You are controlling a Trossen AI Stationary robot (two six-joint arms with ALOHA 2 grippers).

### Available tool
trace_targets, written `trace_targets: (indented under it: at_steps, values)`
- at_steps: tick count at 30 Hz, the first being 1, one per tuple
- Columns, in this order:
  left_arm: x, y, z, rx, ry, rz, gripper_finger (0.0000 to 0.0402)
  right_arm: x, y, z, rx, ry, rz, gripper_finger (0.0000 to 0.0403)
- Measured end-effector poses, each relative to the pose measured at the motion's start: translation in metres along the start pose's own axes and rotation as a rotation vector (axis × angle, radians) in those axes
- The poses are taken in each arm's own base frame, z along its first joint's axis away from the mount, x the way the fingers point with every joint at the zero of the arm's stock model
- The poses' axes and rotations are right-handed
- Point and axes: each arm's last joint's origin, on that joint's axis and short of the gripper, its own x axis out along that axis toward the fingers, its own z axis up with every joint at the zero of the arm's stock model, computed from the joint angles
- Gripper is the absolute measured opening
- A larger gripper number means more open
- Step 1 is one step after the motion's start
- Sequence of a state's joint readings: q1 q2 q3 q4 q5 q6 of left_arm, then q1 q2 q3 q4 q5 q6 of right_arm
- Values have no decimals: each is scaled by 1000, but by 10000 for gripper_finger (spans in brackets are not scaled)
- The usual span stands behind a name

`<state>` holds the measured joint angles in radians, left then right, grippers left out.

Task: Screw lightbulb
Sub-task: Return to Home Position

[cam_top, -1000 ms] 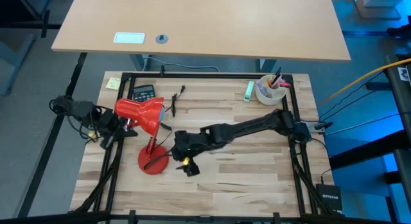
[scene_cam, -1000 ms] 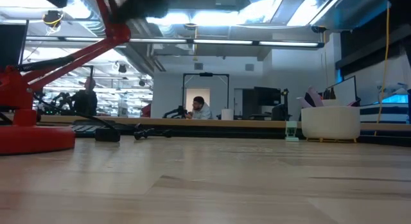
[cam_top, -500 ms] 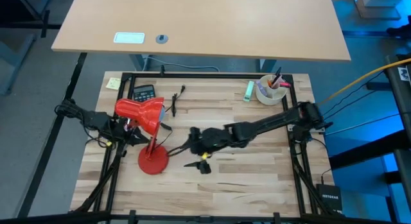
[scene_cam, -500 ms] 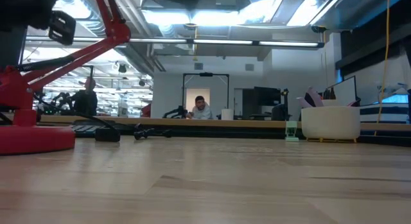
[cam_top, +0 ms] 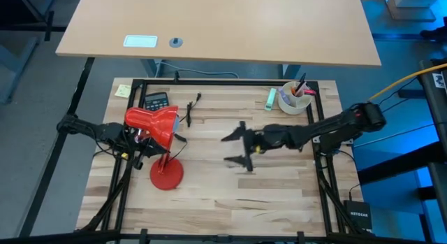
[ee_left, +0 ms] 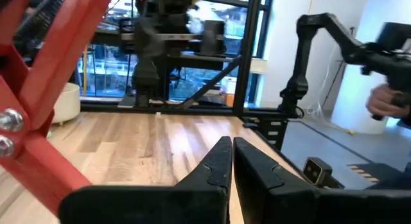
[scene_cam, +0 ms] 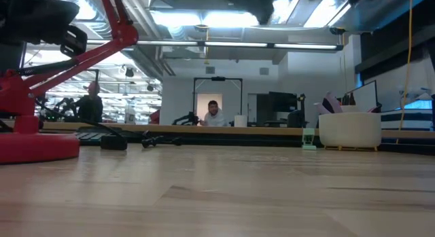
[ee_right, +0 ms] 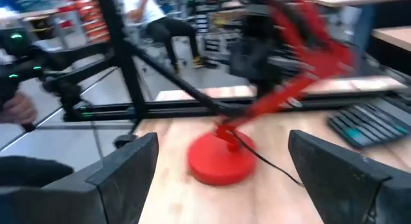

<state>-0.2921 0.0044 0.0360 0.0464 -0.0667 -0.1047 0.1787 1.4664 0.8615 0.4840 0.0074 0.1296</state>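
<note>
text: NETGEAR | on: black box (cam_top: pixel 357 214) | other labels: unreadable

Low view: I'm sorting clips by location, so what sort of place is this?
Probably a robotics lab in an open-plan office: a black frame rings the wooden work table, a person sits at a desk across the room, and exposed ducts run under the ceiling.

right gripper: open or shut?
Open. The right gripper has its fingers spread wide above the table, with nothing held between them.
</note>
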Motion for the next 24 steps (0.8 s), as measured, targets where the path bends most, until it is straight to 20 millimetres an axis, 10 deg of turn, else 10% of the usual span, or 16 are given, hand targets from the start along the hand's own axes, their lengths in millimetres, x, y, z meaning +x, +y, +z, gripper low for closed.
trace_targets:
  at_steps: [13,24]
  values:
    - [0,2,-1,12,7,16,6,-116,-25,-26,11,-126,-146,353]
    - [1,4,-8,-4,11,36,6,-164,-29,-66,-3,-174,-245,353]
